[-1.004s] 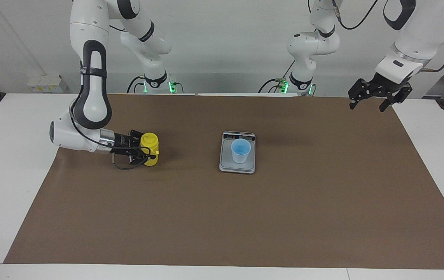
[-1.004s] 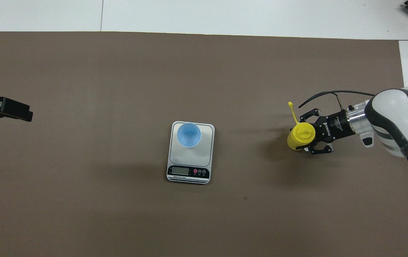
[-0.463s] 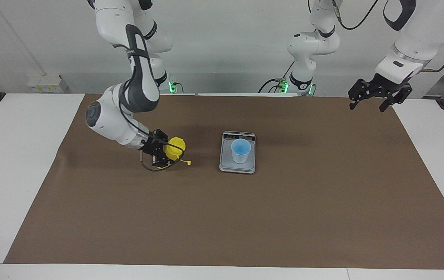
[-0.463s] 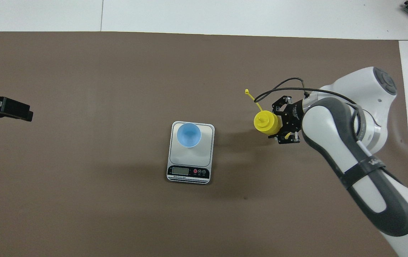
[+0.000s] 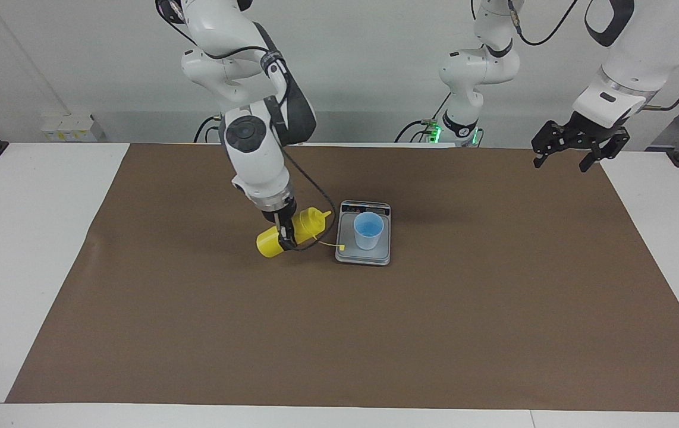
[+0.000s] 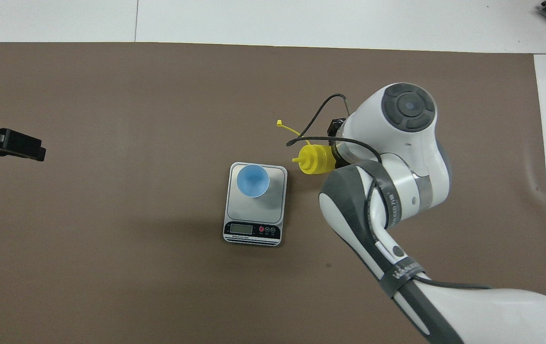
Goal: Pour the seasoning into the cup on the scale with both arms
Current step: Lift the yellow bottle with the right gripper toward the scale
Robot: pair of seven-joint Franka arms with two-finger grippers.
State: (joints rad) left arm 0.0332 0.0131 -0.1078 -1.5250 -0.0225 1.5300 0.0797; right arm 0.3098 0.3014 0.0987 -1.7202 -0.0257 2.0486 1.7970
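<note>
Right end effector grips the bottle round its middle, fingers closed on the body, held off the worktop. Bottle is tipped close to horizontal, nozzle pointing toward the scale and slightly up, base end lower and away from it. It hangs over the brown mat just beside the scale, on the right arm's side; the nozzle tip stops short of the cup. Tethered cap dangles on its strap from the nozzle end, close to the scale's edge; cannot tell if it touches.

Cup stands upright on the weighing plate, at the end away from the display strip. Scale sits mid-mat, display toward the robots.

Left arm waits. Left end effector is in the air over the mat's edge at the left arm's end, fingers spread, nothing in them.
</note>
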